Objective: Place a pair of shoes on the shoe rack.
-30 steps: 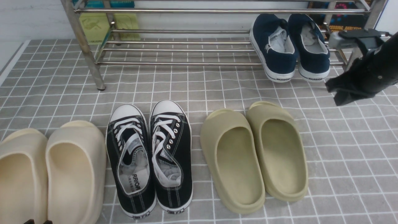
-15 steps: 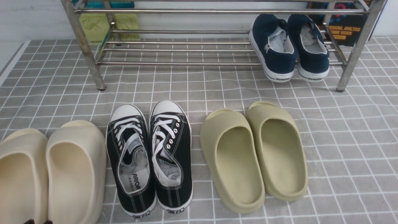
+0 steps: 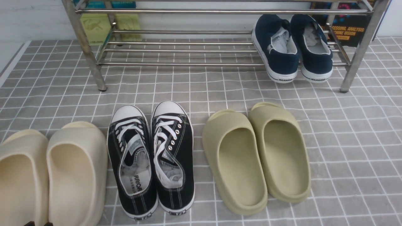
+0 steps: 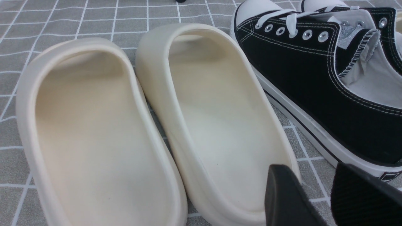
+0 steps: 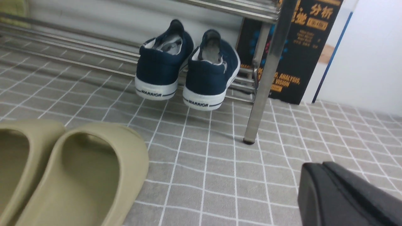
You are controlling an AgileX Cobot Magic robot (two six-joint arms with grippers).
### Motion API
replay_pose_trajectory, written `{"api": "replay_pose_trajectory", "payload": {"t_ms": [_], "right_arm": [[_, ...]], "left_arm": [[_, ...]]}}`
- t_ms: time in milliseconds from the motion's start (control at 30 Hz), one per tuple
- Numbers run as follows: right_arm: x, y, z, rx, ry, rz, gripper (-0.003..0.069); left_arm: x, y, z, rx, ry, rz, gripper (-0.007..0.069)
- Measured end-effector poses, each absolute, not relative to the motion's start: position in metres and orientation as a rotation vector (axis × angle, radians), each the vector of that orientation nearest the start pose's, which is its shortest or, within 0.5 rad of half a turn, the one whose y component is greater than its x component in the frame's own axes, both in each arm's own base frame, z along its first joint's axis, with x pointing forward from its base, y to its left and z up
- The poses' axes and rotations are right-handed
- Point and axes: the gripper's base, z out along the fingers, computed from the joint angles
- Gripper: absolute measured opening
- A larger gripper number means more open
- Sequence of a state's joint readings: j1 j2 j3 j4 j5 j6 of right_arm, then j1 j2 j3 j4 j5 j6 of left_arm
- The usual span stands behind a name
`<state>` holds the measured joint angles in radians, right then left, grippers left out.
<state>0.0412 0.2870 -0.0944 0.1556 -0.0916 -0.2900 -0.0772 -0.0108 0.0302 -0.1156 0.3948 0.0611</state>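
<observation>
The pair of shoes (image 3: 292, 47), two navy slip-ons with white soles, rests side by side on the right end of the shoe rack's (image 3: 188, 12) lower tubes, heels hanging over the front tube. The right wrist view shows the pair of shoes (image 5: 188, 72) from behind, next to a shoe rack leg (image 5: 267, 78). My right gripper (image 5: 323, 164) is shut and empty, low over the floor well back from the rack, and out of the front view. My left gripper (image 4: 309, 171) is open with bare floor between its fingers, between a cream slide and a black sneaker.
On the grey tiled mat stand cream slides (image 3: 53, 175), black lace-up sneakers (image 3: 150, 157) and olive slides (image 3: 257, 157) in a row. A dark book (image 3: 345, 28) leans behind the rack's right end and a yellow-green item (image 3: 94, 25) behind its left.
My right arm, which hung by the rack's right leg a second ago, has drawn back out of the front view. The navy shoes have stayed put on the rack.
</observation>
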Motion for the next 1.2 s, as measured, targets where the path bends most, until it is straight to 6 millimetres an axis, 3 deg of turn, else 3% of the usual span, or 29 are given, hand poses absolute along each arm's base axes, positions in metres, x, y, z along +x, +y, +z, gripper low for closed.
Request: {"api": "replay_pose_trajectory", "payload": {"t_ms": [33, 100, 167, 367, 700, 1200], "right_arm": [[0.083, 0.002, 0.234, -0.129, 1.581, -0.084, 0.0005], [0.079, 0.001, 0.21, -0.118, 1.568, -0.097, 0.0005], [0.078, 0.001, 0.202, -0.123, 1.602, -0.094, 0.0005], [0.076, 0.003, 0.19, -0.149, 1.726, -0.072, 0.0005], [0.055, -0.002, 0.182, -0.203, 1.749, -0.23, 0.0005], [0.053, 0.0, 0.174, -0.004, 1.867, -0.033, 0.0005]], "left_arm": [[0.052, -0.008, 0.168, 0.06, 1.896, -0.126, 0.0239], [0.052, -0.008, 0.168, 0.06, 1.896, -0.126, 0.0239], [0.052, -0.008, 0.168, 0.06, 1.896, -0.126, 0.0239], [0.052, -0.008, 0.168, 0.06, 1.895, -0.126, 0.0239], [0.052, -0.008, 0.168, 0.06, 1.895, -0.126, 0.0239], [0.052, -0.008, 0.168, 0.06, 1.896, -0.126, 0.0239]]}}
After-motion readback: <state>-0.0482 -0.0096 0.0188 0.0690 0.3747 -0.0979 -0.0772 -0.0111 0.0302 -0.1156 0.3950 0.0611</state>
